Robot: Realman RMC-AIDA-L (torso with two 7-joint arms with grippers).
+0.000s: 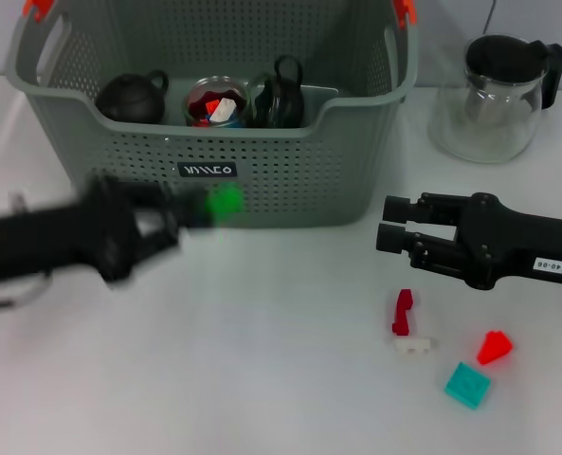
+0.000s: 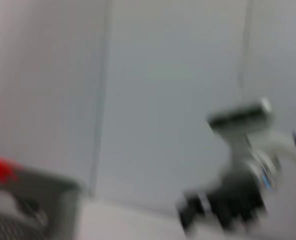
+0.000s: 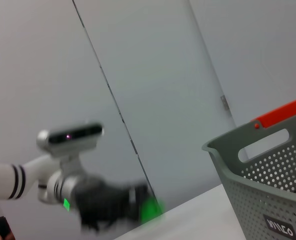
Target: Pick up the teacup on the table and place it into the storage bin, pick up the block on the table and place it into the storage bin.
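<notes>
The left pincer (image 1: 200,210) holds a small green block (image 1: 226,202) at its tip, in front of the storage bin's front wall just beside the black label (image 1: 208,171). The block is blurred, so its long axis and facing cannot be told. The left arm reaches in from the left edge of the surface (image 1: 262,379), roughly level, its pincer pointing toward the right; in the right wrist view the same pincer (image 3: 138,210) shows with the green block (image 3: 150,210) at its end.

The storage bin (image 1: 119,161), grey-green and perforated with orange handle clips, stands at the far edge of the surface, its long axis running left to right. Inside it lie a dark teapot (image 1: 132,97), a round container with red contents (image 1: 216,102) and a black-handled item (image 1: 281,93).

The right pincer (image 1: 387,225) hangs over the right part of the surface, released, its two fingers stacked apart and pointing left, holding nothing. Its arm extends level from the right edge.

Near the front right corner lie a dark red piece (image 1: 403,312), a white piece (image 1: 412,345), a red block (image 1: 495,347) and a teal block (image 1: 467,385). A glass pitcher (image 1: 494,95) with a black lid stands at the far right corner.
</notes>
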